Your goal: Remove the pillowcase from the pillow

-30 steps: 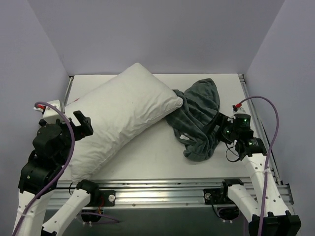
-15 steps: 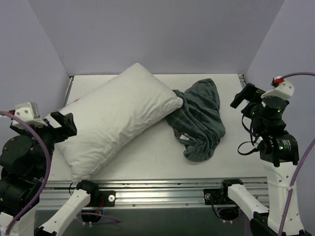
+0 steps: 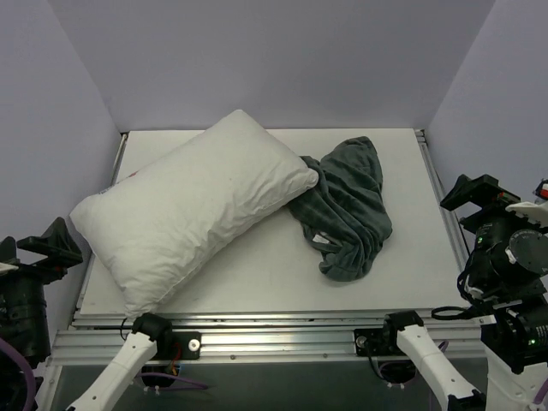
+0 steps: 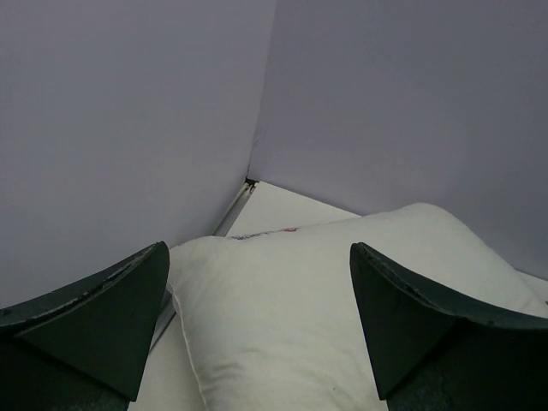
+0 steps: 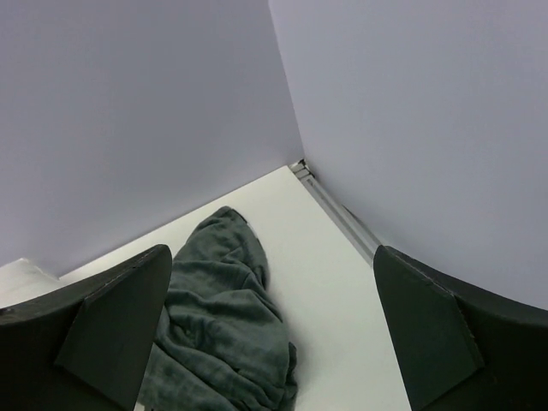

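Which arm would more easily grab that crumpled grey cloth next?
Probably the right: the cloth lies nearer the right hand, and the pillow sits between it and the left hand.

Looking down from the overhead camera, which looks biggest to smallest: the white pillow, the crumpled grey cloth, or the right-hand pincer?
1. pillow
2. pillowcase
3. right pincer, clearly smallest even though it is probably nearer the camera

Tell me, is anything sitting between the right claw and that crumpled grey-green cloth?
Nothing visible does. The right gripper hangs open beyond the table's right edge, and only bare tabletop lies between it and the pillowcase. The pillow touches the pillowcase on its left side, away from that gripper.
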